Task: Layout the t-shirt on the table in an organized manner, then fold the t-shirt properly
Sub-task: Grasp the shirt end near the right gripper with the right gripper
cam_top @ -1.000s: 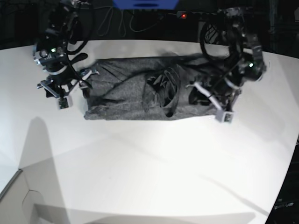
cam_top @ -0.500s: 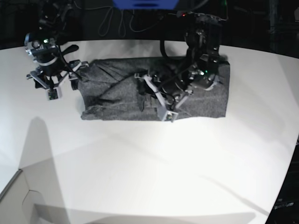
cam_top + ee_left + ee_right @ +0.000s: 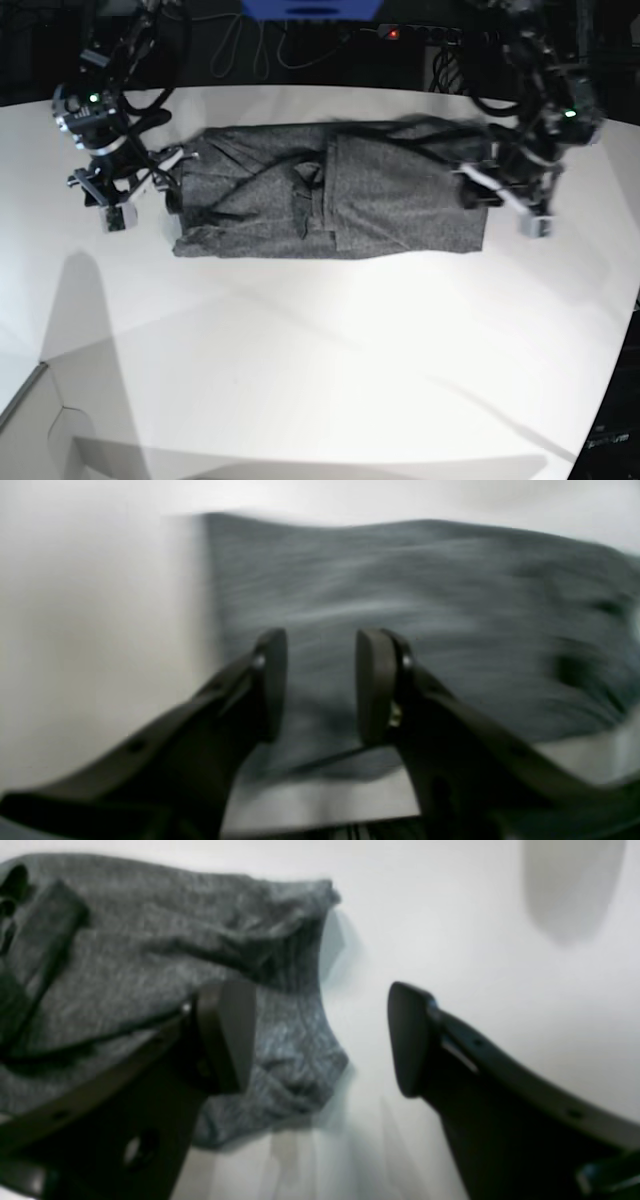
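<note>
The shirt (image 3: 330, 205) is a heathered dark grey knit, folded into a long flat band that lies across the far half of the white matte surface (image 3: 330, 370). A lapped fold edge and a small dark tuck sit near its middle, and soft creases run through its end nearer the right arm. The surface is smooth, with a curved far edge.

The base view alone shows the whole band and both arms at its two ends. The right wrist view shows that end rumpled (image 3: 280, 990), its corner bunched and puckered, with bare surface (image 3: 450, 940) beside it. The left wrist view is motion-blurred; it shows the cloth (image 3: 400, 605) as a flat grey field with a straight edge against the surface (image 3: 100, 605).

The right gripper (image 3: 320, 1037) has its jaws spread wide and empty, one finger (image 3: 227, 1035) over the cloth, the other over bare surface. The left gripper (image 3: 320, 685) has its jaws partly apart with nothing between them, hovering over the shirt's end.
</note>
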